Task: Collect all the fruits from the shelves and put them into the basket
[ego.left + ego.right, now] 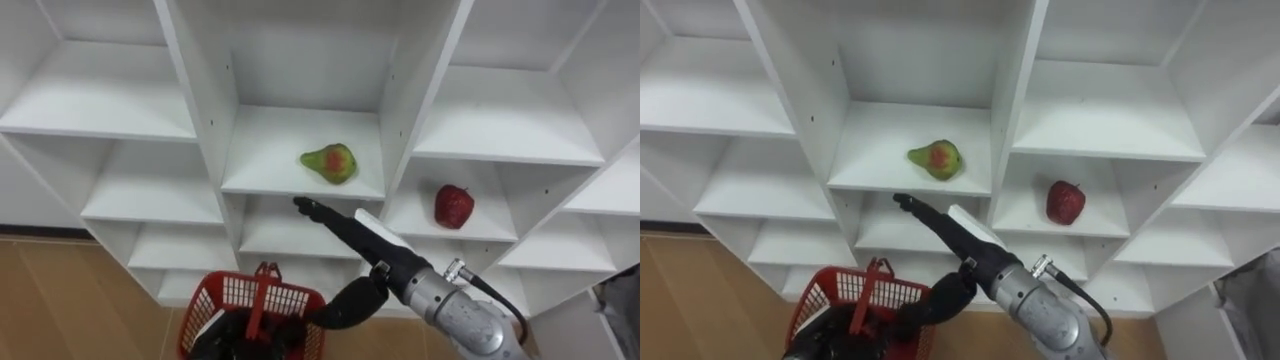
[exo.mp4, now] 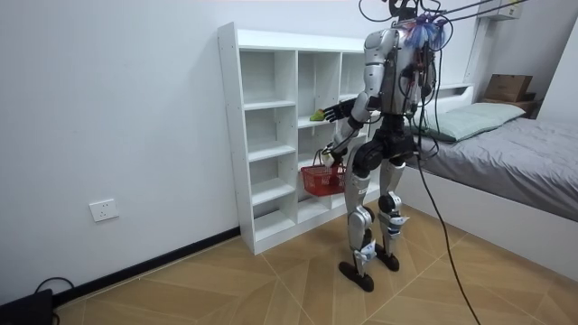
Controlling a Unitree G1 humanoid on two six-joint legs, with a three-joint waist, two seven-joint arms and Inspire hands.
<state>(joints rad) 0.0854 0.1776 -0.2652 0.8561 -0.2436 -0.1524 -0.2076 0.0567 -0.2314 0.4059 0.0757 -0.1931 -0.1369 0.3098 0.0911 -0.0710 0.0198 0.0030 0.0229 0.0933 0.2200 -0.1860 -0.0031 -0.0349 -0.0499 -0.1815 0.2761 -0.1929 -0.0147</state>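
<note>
A green pear with a red blush [image 1: 332,162] lies on a middle shelf of the white closet [image 1: 300,60]. One compartment to the right and a little lower sits a red apple [image 1: 453,206]. My right hand [image 1: 345,225] reaches up from the lower right, open with straight fingers. Its fingertips are just below and in front of the pear's shelf edge and do not touch the fruit. At the bottom left hangs a red mesh basket [image 1: 290,295]. My left hand [image 1: 235,338] shows dark beneath the upright handle and grips it.
Open white compartments stand all around, separated by upright dividers on both sides of the pear's shelf. Wooden floor [image 1: 60,300] lies below on the left. In the room view I stand close before the closet [image 2: 271,135], with a bed [image 2: 506,153] on the room view's right.
</note>
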